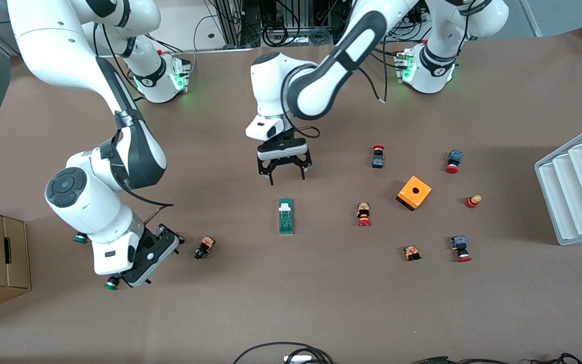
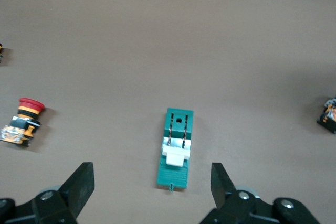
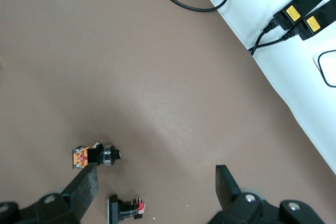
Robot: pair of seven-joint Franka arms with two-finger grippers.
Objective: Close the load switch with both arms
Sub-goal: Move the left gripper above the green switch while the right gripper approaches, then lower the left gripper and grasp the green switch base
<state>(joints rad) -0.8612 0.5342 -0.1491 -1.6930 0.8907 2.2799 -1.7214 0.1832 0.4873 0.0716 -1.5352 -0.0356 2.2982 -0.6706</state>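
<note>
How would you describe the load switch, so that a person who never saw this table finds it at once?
Find the left gripper, hanging open over the middle of the brown table. Just nearer to the front camera lies the load switch, a narrow dark-green block with a white piece. The red-capped push button beside it is shorter and rounder.

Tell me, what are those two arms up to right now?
Left gripper open, above table just short of load switch. Right gripper open, waiting near small black button. Switch untouched, nothing blocking it.
</note>
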